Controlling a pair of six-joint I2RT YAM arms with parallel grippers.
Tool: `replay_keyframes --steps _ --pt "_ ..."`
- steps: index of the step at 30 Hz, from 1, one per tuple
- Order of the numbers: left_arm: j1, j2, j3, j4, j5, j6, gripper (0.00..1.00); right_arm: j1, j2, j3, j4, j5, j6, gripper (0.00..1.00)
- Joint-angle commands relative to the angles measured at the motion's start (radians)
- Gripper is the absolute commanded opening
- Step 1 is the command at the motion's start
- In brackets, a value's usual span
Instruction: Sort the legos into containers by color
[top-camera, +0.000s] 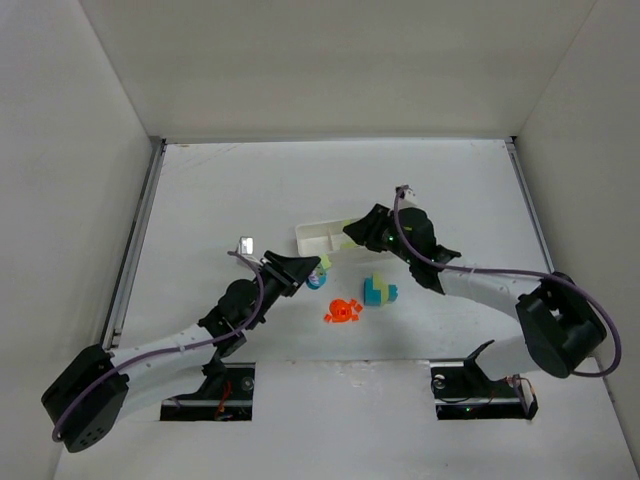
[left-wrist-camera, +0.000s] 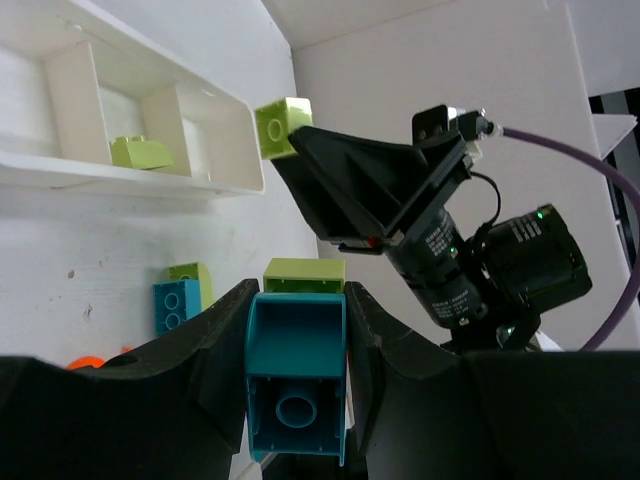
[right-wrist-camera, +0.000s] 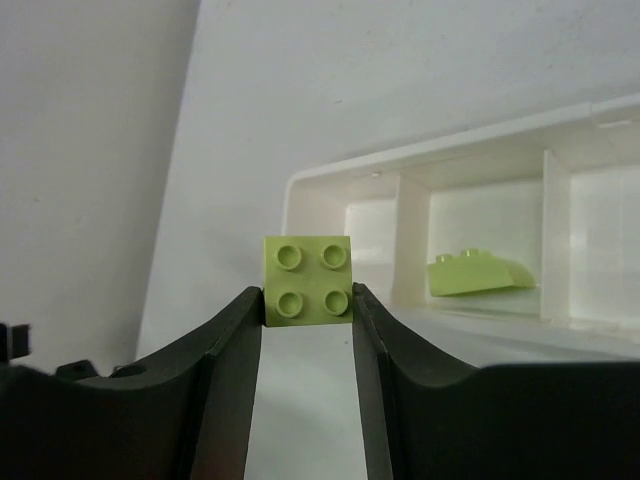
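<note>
The right gripper (right-wrist-camera: 307, 292), part-closed, pinches a studded green brick (right-wrist-camera: 307, 280) at its very fingertips. The glossy hard plastic could slip, and it hangs at 12 o'clock of the tray (right-wrist-camera: 335, 182) cell holding the green slope (right-wrist-camera: 478, 273), so releasing now would likely miss that cell. The left gripper (left-wrist-camera: 297, 300) clamps a hollow teal brick (left-wrist-camera: 297, 375) with a green piece (left-wrist-camera: 304, 273) seemingly stuck on its far end: dropped together, colours mix. Loose bricks (top-camera: 378, 291) lie at 6 o'clock of the thin-walled white tray.

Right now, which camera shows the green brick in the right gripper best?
Right wrist: the green brick fills the centre, clamped in the right gripper, studs facing the camera. Left wrist shows the brick smaller, side-on. Top view: too small to tell.
</note>
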Motion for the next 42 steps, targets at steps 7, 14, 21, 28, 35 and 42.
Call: replay_keyframes --steps 7,14,21,28,35,42 --pt "0.04 -0.042 -0.007 0.05 0.108 0.023 0.13 0.014 0.146 0.149 -0.134 0.096 -0.135 0.38" --pt "0.043 -0.027 -0.007 0.064 0.127 0.026 0.13 0.02 0.068 0.135 -0.128 0.094 -0.14 0.65" --pt "0.048 -0.008 0.003 0.113 0.157 0.017 0.13 0.028 -0.199 -0.043 0.008 -0.075 -0.022 0.65" --pt "0.042 -0.016 0.008 0.142 0.161 0.005 0.13 0.032 -0.293 -0.218 0.309 -0.257 0.193 0.78" --pt "0.019 -0.013 0.013 0.188 0.16 -0.034 0.13 0.107 -0.235 -0.23 0.477 -0.298 0.259 0.81" --pt "0.007 -0.011 0.005 0.216 0.147 -0.06 0.14 0.158 -0.185 -0.233 0.545 -0.269 0.287 0.72"
